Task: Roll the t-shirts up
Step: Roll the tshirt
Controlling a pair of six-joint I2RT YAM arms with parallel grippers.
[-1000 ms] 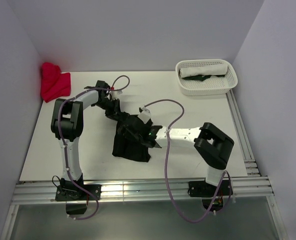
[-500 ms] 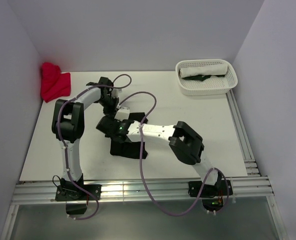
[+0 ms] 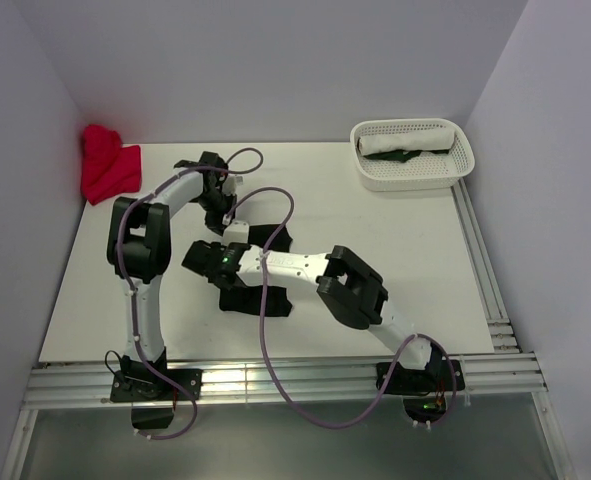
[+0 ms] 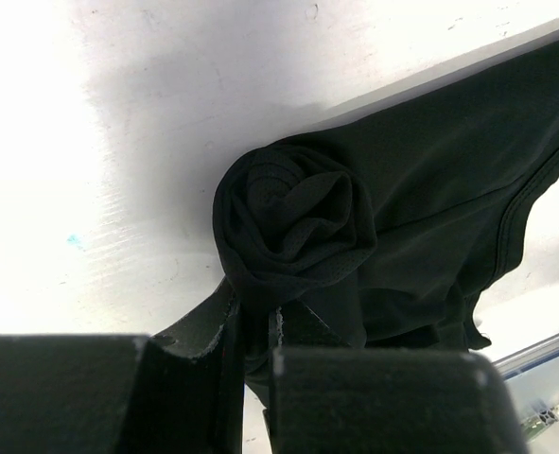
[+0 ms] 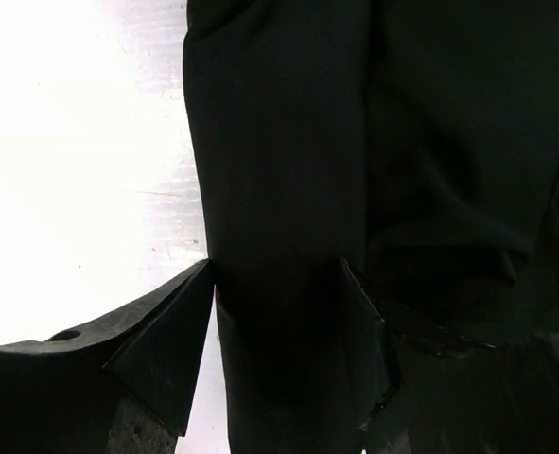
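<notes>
Your left gripper (image 4: pixel 251 345) is clenched on the black t-shirt (image 4: pixel 421 189), whose rolled end sits just beyond its fingertips, while your right gripper (image 5: pixel 277 284) stands wide astride a folded band of the same shirt; whether it presses the cloth cannot be told.

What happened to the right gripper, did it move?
Yes. The right gripper slid left over the black t-shirt, farther from the white basket.
</notes>
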